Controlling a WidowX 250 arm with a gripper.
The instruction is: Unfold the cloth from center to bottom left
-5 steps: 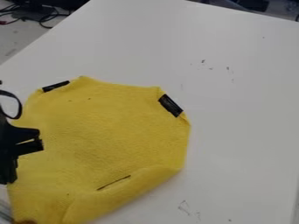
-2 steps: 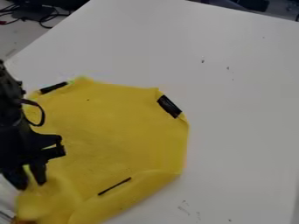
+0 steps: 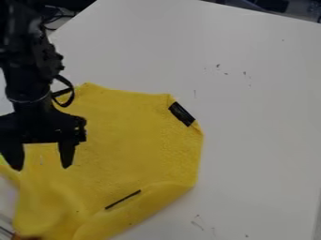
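The black gripper (image 3: 41,168) hangs over the left part of the yellow cloth (image 3: 134,140), its two fingers apart and pointing down, with yellow cloth visible between and below them. The cloth lies on the white table with its corners folded in. A black tag shows at its upper right edge, and a thin black strip lies near the lower folded edge. At the lower left the cloth looks rumpled and blurred; whether it touches the gripper there, I cannot tell.
The white table (image 3: 263,117) extends behind and to the right of the cloth, with small dark marks on it. Black cables (image 3: 55,18) are beyond the table at the upper left.
From the left edge, the arm has come further into view, to the right. The gripper was lower half a second ago and has since risen, its fingers now spread wider. The cloth's lower left has shifted slightly.
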